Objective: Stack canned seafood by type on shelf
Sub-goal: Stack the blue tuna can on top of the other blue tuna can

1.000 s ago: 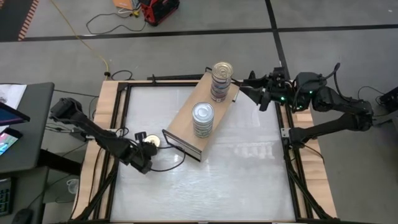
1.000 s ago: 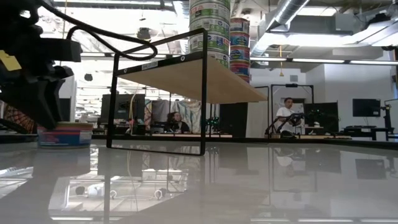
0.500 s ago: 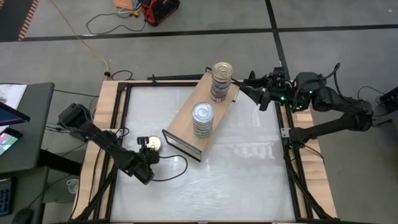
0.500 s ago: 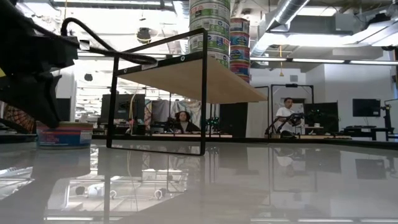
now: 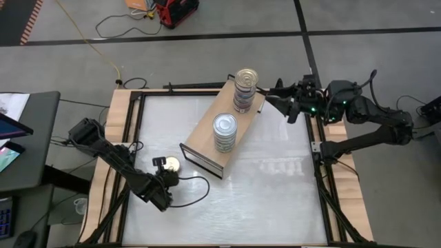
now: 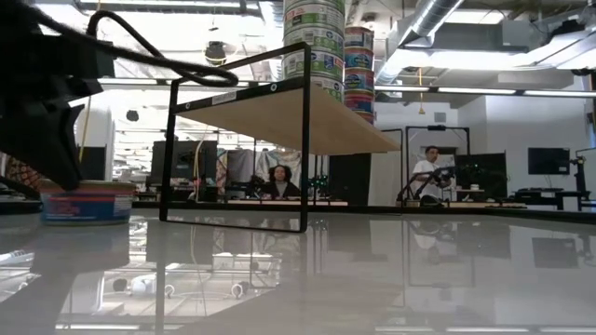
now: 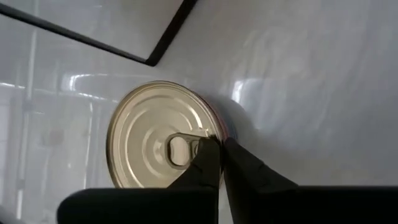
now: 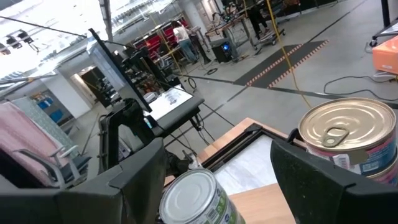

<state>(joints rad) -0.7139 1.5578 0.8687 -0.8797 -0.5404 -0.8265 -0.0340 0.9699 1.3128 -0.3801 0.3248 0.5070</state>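
The left gripper (image 7: 219,163) has its jaws closed together at the rim of a gold-lidded tin (image 7: 163,137), by its pull tab; whether they pinch the rim I cannot tell. That tin (image 5: 170,164) sits on the counter (image 5: 275,200) near its left edge, just beside the shelf (image 5: 204,134). Further out, the shelf top carries two stacks: silver-lidded tins (image 5: 224,129) and gold-lidded tins (image 5: 245,88). The right gripper (image 5: 278,103) waits by the counter's far right corner, jaws wide and empty. By my judgement the sorting is nearly done; this one tin appears left.
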